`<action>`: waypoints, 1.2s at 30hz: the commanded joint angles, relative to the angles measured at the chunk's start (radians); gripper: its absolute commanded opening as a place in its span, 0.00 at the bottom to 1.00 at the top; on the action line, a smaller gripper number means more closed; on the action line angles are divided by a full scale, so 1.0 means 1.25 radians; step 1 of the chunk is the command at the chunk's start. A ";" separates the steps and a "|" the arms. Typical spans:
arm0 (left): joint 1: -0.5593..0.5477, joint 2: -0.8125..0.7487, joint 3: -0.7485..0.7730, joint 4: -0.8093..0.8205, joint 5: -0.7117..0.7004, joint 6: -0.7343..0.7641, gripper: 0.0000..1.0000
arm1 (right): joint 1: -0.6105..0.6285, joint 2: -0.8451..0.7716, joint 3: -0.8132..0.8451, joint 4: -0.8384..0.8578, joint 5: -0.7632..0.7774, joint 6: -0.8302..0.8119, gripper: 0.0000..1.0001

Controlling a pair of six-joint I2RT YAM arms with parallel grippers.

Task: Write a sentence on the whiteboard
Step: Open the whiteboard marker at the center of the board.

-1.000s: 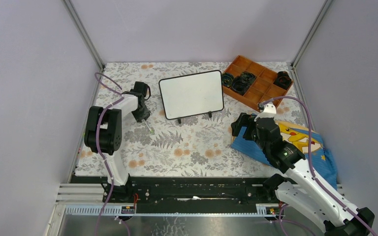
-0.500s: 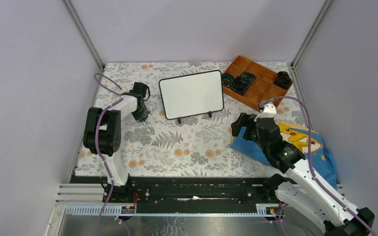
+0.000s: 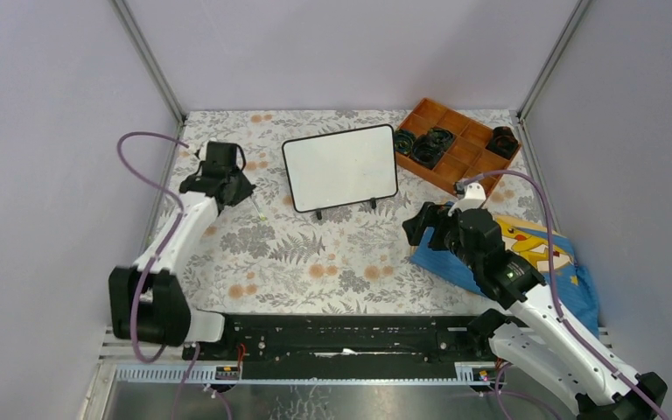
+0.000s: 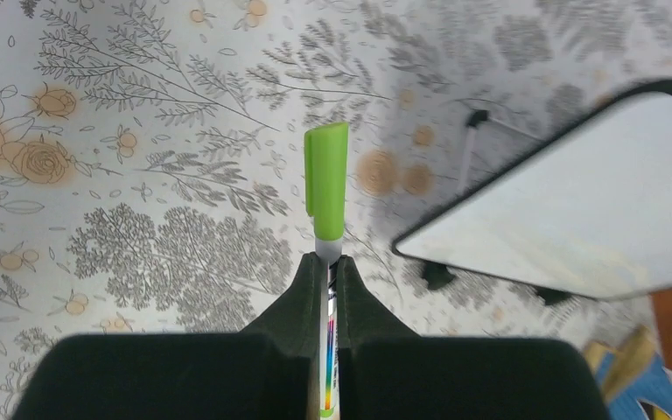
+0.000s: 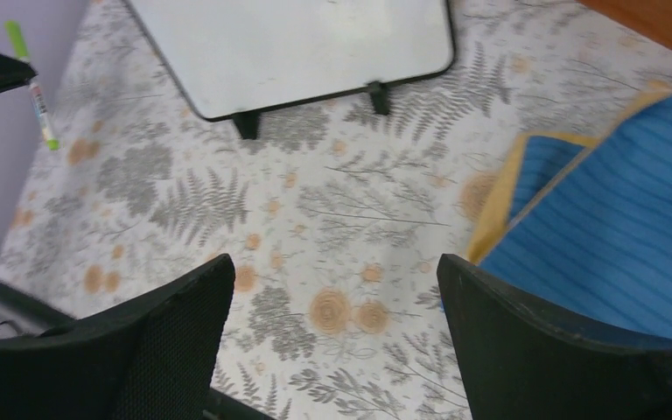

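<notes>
The whiteboard (image 3: pixel 339 169) stands on its small black feet at the back middle of the table, and its face is blank. No green sentence shows on it. It also shows in the left wrist view (image 4: pixel 595 210) and the right wrist view (image 5: pixel 289 44). My left gripper (image 3: pixel 241 192) is left of the board, shut on a white marker with a green cap (image 4: pixel 326 179). The cap is on and points forward above the floral tablecloth. The marker also shows in the right wrist view (image 5: pixel 33 87). My right gripper (image 3: pixel 420 223) is open and empty, right of and nearer than the board.
A brown compartment tray (image 3: pixel 464 157) with black parts stands at the back right. The blue Pikachu cloth (image 3: pixel 534 249) lies at the right under my right arm and shows in the right wrist view (image 5: pixel 612 201). Grey walls close in both sides.
My left arm has swung out, its elbow dropping toward the near left. The gripper with the marker moved up, away from the table. My right gripper shifted slightly left.
</notes>
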 commanded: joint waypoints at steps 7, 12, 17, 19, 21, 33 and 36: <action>-0.127 -0.357 -0.166 0.198 0.260 0.037 0.00 | 0.139 0.102 0.105 0.213 -0.191 0.012 0.86; -0.157 -0.480 -0.272 0.412 0.404 0.000 0.00 | 0.273 0.169 0.112 0.360 -0.110 0.051 0.89; -0.160 -0.568 -0.360 0.600 0.455 -0.064 0.00 | 0.274 0.226 0.049 0.582 -0.128 0.160 0.89; -0.159 -0.576 -0.370 0.631 0.473 -0.082 0.00 | 0.276 0.264 0.054 0.649 -0.165 0.191 0.88; -0.160 -0.577 -0.375 0.657 0.492 -0.102 0.00 | 0.277 0.299 0.062 0.701 -0.193 0.217 0.87; -0.177 -0.593 -0.420 0.783 0.535 -0.228 0.00 | 0.314 0.424 0.142 0.787 -0.220 0.246 0.70; -0.185 -0.593 -0.426 0.805 0.539 -0.260 0.00 | 0.314 0.437 0.154 0.800 -0.224 0.239 0.67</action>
